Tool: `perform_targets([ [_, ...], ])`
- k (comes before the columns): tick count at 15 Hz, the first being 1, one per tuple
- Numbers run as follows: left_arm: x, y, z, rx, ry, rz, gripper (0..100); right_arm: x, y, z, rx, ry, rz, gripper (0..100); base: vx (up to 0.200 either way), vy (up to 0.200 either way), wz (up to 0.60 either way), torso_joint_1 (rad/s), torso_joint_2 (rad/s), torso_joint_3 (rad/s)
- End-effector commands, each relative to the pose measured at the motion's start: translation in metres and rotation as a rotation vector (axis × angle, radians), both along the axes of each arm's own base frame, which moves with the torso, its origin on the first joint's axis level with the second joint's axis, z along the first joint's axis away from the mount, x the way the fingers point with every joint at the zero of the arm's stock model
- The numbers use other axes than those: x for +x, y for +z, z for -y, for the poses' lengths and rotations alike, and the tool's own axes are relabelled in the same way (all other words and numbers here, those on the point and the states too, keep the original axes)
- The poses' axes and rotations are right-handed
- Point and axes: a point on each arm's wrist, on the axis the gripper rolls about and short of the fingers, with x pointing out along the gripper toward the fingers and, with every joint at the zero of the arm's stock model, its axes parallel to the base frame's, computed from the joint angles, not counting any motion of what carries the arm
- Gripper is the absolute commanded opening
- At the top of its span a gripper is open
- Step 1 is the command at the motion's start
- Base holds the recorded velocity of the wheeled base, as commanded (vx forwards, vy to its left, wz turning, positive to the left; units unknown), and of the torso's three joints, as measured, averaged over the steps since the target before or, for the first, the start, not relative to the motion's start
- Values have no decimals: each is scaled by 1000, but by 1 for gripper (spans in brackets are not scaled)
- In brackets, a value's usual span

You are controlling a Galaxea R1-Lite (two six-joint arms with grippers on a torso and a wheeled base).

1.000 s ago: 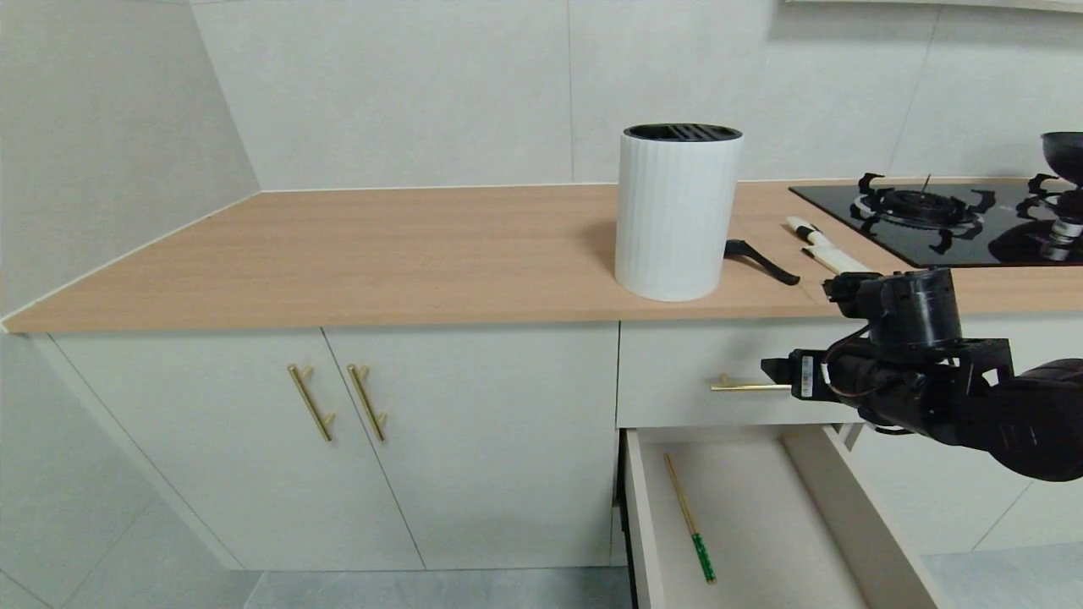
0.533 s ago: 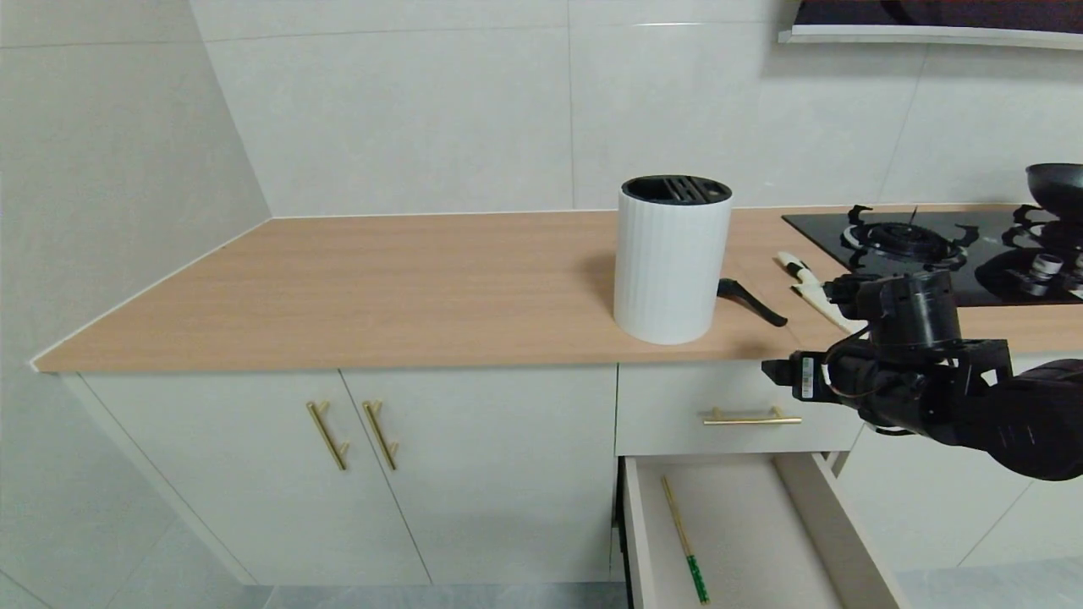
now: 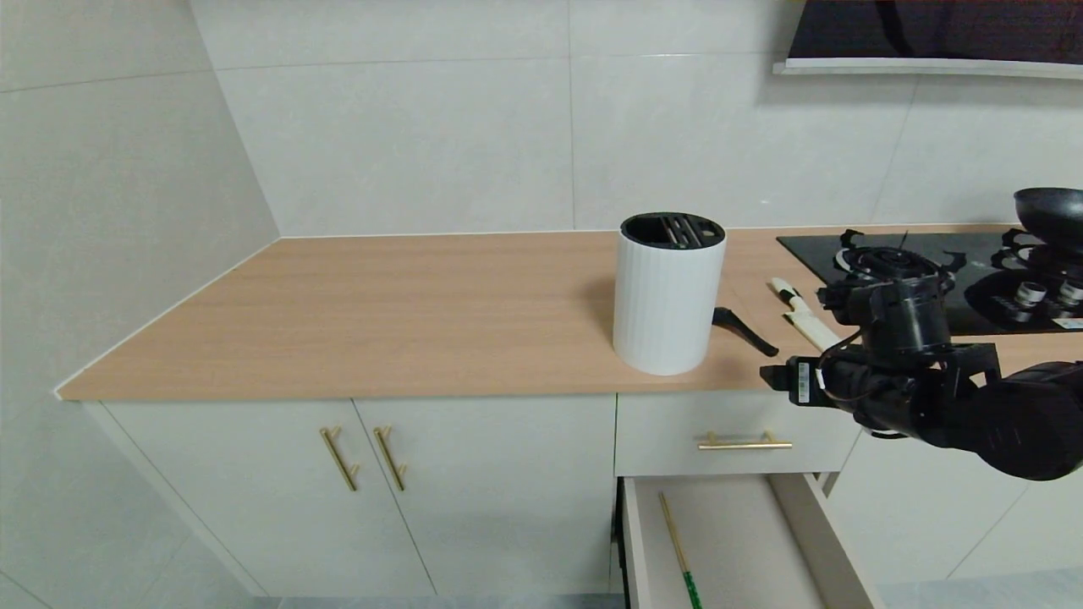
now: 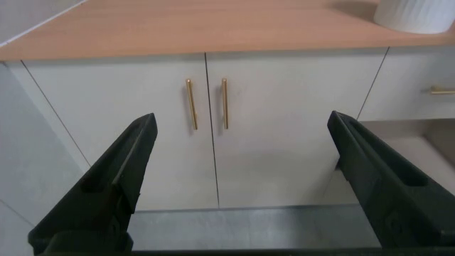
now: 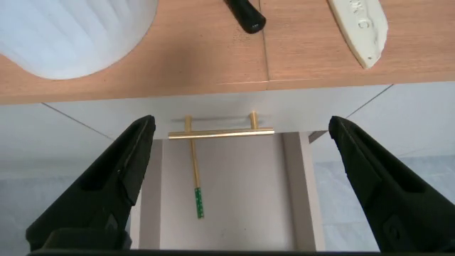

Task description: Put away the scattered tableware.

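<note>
White ribbed holder (image 3: 667, 309), green-tipped wooden chopstick (image 5: 195, 174)

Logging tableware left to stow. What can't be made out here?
Black curved handle: its other end hides behind the white ribbed cylindrical holder, head view; frame edge cuts it, right wrist view.
Cream-white knife: right arm covers its near end, head view.
Holder's black slotted top: contents too dark, head view.

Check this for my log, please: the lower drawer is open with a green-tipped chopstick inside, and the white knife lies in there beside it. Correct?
No. The white knife lies on the countertop, not in the lower drawer; the head view shows it. That drawer is open with the green-tipped chopstick inside.
</note>
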Motion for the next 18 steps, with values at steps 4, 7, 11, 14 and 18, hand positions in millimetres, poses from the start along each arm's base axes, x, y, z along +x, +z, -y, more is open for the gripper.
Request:
perform_targets([
  [4, 0, 0, 0, 0, 0, -2, 100, 17, 6, 17, -8, 55, 9, 100, 0, 0, 0, 0, 0, 0],
  [7, 0, 0, 0, 0, 0, -2, 100, 42, 6, 37, -23, 141, 17, 100, 0, 0, 0, 0, 0, 0],
  [11, 0, 0, 0, 0, 0, -2, 100, 78, 1, 37, -15, 247, 46, 100, 0, 0, 0, 0, 0, 0],
  [14, 0, 0, 0, 0, 0, -2, 100, 97, 4, 31, 0, 356, 89, 100, 0, 0, 0, 0, 0, 0],
  [18, 0, 0, 0, 0, 0, -2, 100, 119, -16, 34, 14, 366, 99, 100, 0, 0, 0, 0, 0, 0],
])
